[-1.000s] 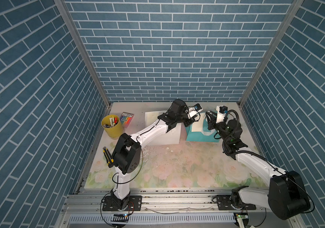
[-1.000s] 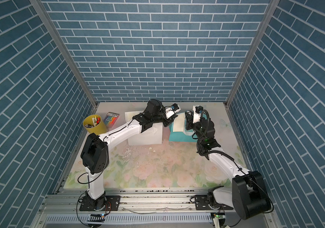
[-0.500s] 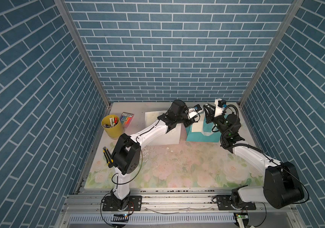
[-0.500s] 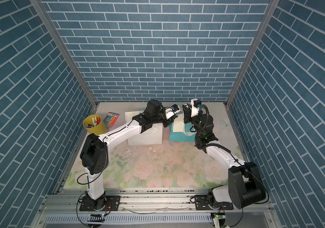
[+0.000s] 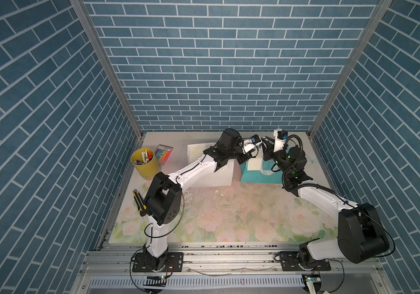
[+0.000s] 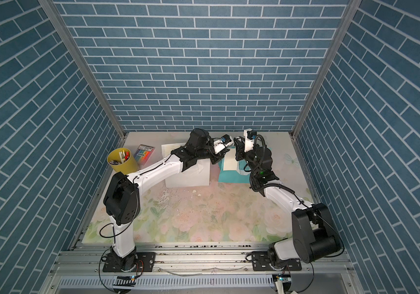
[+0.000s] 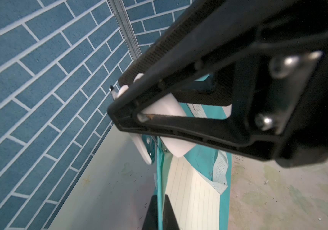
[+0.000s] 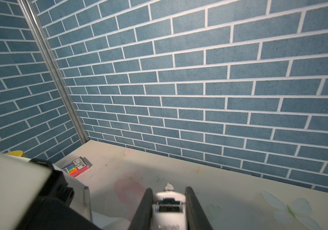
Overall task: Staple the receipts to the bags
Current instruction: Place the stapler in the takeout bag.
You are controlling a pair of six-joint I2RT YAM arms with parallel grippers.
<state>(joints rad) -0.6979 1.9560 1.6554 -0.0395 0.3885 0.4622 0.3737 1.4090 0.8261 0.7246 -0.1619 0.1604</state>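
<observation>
Matt paper bag (image 5: 254,177), glossy plastic stapler (image 8: 168,209)

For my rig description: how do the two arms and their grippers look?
Both the left arm and right arm have white links with black joint housings. A ribbed black hose loops by the right wrist. The left gripper and right gripper have black wedge-shaped fingers.

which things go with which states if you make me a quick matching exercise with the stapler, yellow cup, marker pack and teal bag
Things:
1. stapler
2. yellow cup
3. marker pack
4. teal bag

States:
a. pens standing inside
b. cream receipt lying on it
c. gripped in the right hand
d. flat on the table, beside the cup

Pairs: 1-c, 2-a, 3-d, 4-b
</observation>
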